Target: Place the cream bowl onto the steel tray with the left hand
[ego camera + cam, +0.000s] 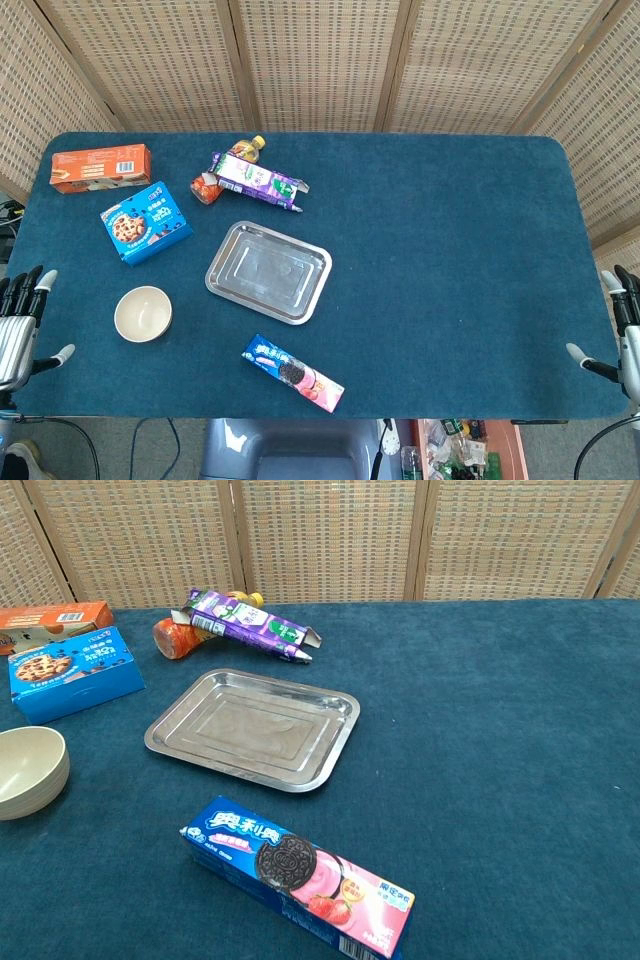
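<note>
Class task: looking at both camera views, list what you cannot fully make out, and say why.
- Cream bowl: chest view, cut by the left edge.
- Orange bottle: both views, mostly hidden beneath the purple carton.
- Left hand, right hand: head view, cut by the frame edges; absent from chest view.
- Box print: too small to read.

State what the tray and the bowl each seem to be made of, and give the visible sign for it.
Tray: looks like polished metal, probably steel; its silvery surface mirrors light and shows bright glints on the rim.
Bowl: matte cream, without gloss or glare; perhaps plastic or a fibre composite, though unglazed ceramic cannot be ruled out.
</note>
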`<move>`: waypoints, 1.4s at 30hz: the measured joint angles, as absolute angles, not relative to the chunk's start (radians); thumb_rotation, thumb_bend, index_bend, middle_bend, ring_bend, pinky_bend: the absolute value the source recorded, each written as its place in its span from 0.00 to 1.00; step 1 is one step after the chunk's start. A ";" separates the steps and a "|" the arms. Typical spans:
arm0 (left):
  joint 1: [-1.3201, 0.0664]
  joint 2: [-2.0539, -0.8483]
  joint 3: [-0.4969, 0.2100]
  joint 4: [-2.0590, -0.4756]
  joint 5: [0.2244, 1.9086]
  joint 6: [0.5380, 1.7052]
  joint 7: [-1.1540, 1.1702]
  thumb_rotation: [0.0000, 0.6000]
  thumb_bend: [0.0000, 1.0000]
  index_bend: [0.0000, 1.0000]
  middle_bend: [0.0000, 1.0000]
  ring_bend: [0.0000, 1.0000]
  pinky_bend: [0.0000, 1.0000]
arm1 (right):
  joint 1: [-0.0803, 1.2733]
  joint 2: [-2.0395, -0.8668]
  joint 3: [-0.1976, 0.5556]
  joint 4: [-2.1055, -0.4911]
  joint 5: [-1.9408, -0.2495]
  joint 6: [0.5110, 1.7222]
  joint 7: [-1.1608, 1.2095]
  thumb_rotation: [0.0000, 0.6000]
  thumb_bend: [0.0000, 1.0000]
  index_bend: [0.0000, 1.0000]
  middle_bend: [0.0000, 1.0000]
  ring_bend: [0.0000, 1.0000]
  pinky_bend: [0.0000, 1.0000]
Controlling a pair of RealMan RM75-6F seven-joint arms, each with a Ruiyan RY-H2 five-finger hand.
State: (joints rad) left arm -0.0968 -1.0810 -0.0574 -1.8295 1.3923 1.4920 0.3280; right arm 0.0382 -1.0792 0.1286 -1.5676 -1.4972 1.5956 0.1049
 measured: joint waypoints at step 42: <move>-0.269 -1.436 0.006 -1.254 1.474 1.192 0.101 1.00 0.44 0.60 0.00 0.00 0.00 | 0.043 -1.058 0.130 -1.575 -1.479 1.565 0.137 1.00 0.00 0.00 0.00 0.00 0.00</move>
State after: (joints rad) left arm -0.2693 -1.4358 0.0062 -1.2540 1.4742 1.1924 0.1009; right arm 0.0428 -1.0584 0.1296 -1.5754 -1.4787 1.5653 0.1371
